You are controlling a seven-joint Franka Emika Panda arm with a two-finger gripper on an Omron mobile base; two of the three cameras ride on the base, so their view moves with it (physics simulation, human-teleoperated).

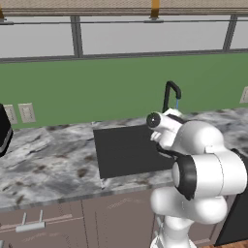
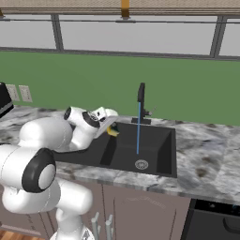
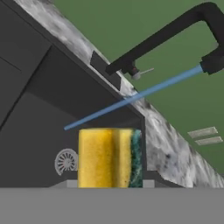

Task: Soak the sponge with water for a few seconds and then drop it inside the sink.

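One sponge (image 3: 109, 157) — a small yellow block with a dark green layer along one side — sits clamped in the hand (image 3: 109, 186), whose jaws are closed on it from either side; in the hand view it fills the lower centre, standing on edge with the green layer turned to the right of that view. Seen from the right base view, the sponge (image 2: 112, 131) hangs above the left part of the sink (image 2: 159, 157), just past the basin's left rim, held clear of the floor of the basin. The hand (image 2: 110, 127) reaches it at the end of the white arm (image 2: 51, 136), which stretches across the bench (image 2: 206, 164) from the lower left.

Water (image 2: 138, 127) falls as a thin light-blue stream from the spout of the black faucet (image 2: 141, 96) straight down to the basin floor, landing just above the round silver drain (image 2: 141, 164). The sponge lies to the left of this stream, near it but apart from it; in the hand view the water (image 3: 131, 98) crosses diagonally above the sponge without touching it, with the drain (image 3: 66, 161) just beside the sponge's left edge.

From the left base view, the sink (image 1: 121, 150) appears as a dark rectangle set in the marbled bench (image 1: 48, 155), with the arm (image 1: 193, 155) covering its right side and the faucet (image 1: 170, 94) rising behind. A green wall (image 1: 97, 92) backs the bench and carries pale outlet plates (image 1: 26, 113); windows (image 1: 121, 36) run above it.
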